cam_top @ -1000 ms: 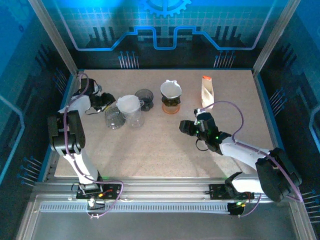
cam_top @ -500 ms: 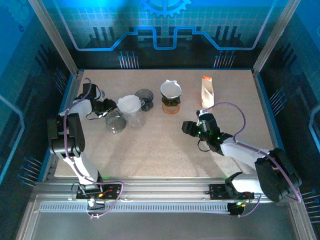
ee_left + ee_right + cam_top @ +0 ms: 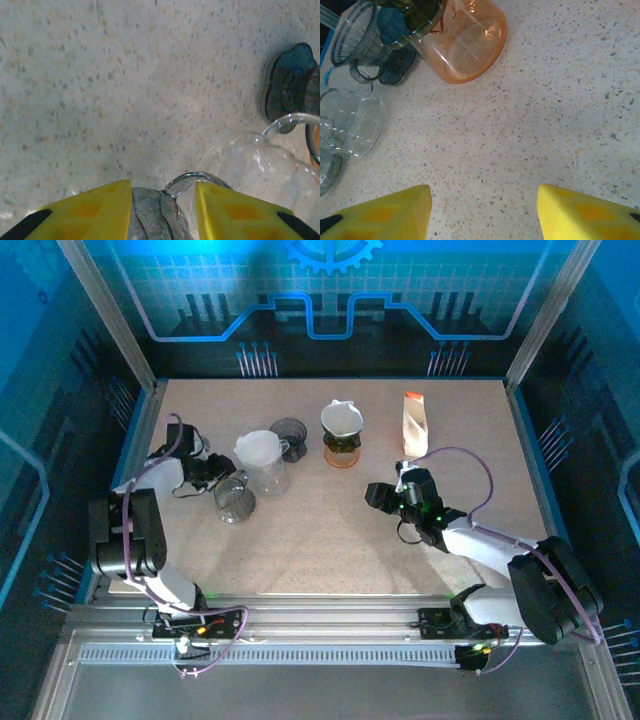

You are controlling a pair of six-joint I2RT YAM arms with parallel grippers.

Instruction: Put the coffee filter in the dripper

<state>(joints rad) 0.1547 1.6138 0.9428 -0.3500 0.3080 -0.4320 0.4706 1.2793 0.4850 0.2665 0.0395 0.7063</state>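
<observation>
The left tool (image 3: 163,199) is at the left of the frame, and its yellow fingers are clamped on a clear glass jug (image 3: 234,502), beside the jug's handle. Just to the right, a white coffee filter (image 3: 258,448) sits open as a cone in what seems to be a clear dripper (image 3: 270,478). An empty dark dripper (image 3: 290,430) stands close behind it.

Further right, a second white cone rests in the dripper on an orange carafe (image 3: 342,452). The filter is thin paper: very light, soft and easy to crush or tear. It is best pinched gently at the upper rim or the folded seam, never pressed on the side.

The right tool (image 3: 485,200) hangs over bare tabletop (image 3: 555,90) with its fingers apart and nothing between them. The filter pack (image 3: 415,423) stands upright at the upper right.
</observation>
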